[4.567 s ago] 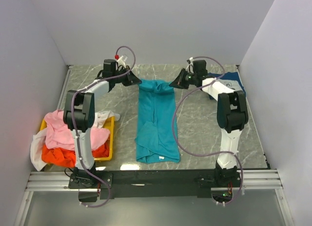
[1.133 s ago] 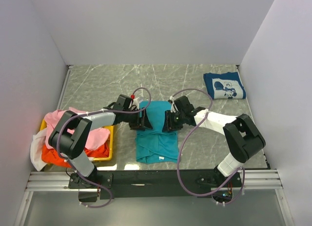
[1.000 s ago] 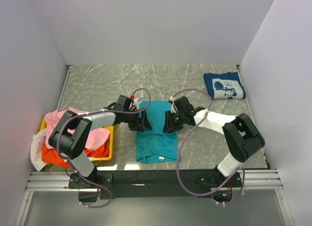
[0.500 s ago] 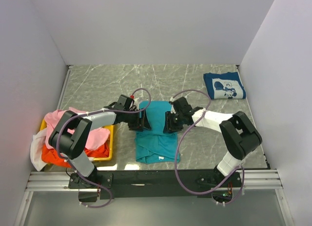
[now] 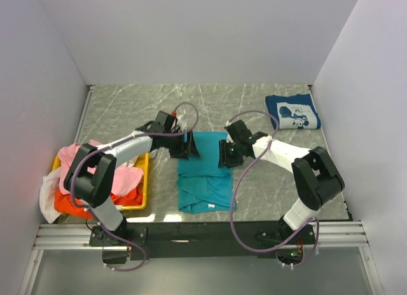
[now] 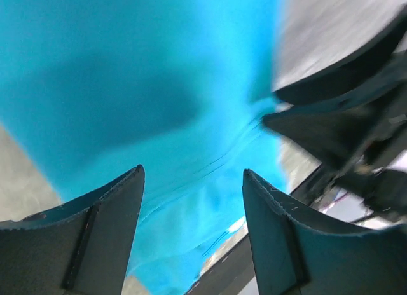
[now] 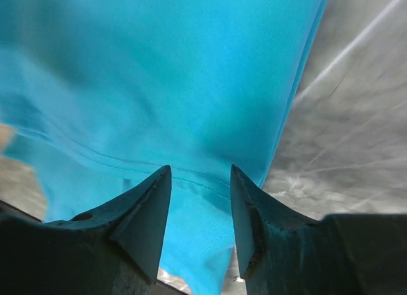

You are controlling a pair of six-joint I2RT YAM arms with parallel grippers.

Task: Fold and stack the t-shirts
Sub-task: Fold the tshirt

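While it hovers over the left side of the teal t-shirt's middle, the left tool [image 5: 184, 146] stands released, its fingers [image 6: 95, 231] spread wide with nothing between them. Over the right side of its middle the right tool [image 5: 227, 155] is also slack, jaws parted and empty. Whether either touches the cloth cannot be told. The teal t-shirt lies folded on the surface [image 5: 127, 110] between both tools. A navy t-shirt [image 5: 292, 112] lies folded well apart at the far right.

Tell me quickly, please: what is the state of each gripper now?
Left gripper: open, holding nothing, over the teal t-shirt.
Right gripper: open, holding nothing, over the same shirt.
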